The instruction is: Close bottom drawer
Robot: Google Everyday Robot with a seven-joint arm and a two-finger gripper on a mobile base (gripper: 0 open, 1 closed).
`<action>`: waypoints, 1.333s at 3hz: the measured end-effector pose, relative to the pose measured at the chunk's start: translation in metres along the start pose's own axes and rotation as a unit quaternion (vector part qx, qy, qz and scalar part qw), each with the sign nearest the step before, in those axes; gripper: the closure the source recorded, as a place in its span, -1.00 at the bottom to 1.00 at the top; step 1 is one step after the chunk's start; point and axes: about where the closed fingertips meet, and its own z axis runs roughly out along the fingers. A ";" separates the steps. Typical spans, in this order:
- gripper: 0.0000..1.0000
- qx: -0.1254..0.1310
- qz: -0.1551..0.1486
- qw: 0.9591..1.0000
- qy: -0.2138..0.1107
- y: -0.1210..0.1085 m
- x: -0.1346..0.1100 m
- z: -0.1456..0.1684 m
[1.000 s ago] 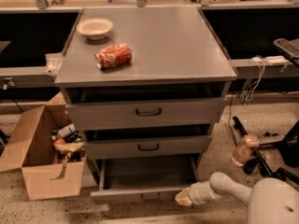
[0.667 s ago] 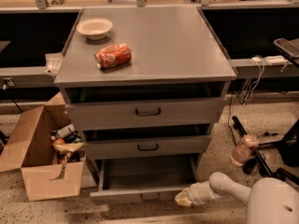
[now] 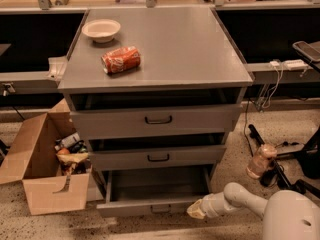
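Down near the floor, the tool (image 3: 198, 210) sits at the end of a pale arm (image 3: 240, 196) that reaches in from the lower right. It is right at the right end of the bottom drawer's (image 3: 130, 207) front panel, touching it or just beside it; which one is unclear. Whether the tool is open or closed cannot be told, and nothing is seen in its hold.

The bottom drawer stretches left from the tool and is pulled well out, with its grey inside showing. Above the tool and to the left come the middle drawer (image 3: 158, 157) and then the top drawer (image 3: 158, 119), each with a dark gap over its front.

Higher still, the grey surface (image 3: 190, 49) carries a red can (image 3: 121, 60) lying on its side and a pale bowl (image 3: 101, 30) behind it, the two apart. Far to the tool's left an open cardboard box (image 3: 37, 184) stands on the floor, holding odds and ends. Up and to the tool's right a clear bottle (image 3: 260, 160) stands on the floor.
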 end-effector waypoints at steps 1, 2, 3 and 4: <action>-0.25 0.000 0.000 1.000 0.000 0.000 0.000 0.000; -0.87 0.000 0.000 1.000 0.000 0.000 0.000 0.000; -1.00 0.000 0.000 1.000 0.000 0.000 0.000 0.000; -1.00 0.000 0.000 1.000 0.000 0.000 0.000 0.000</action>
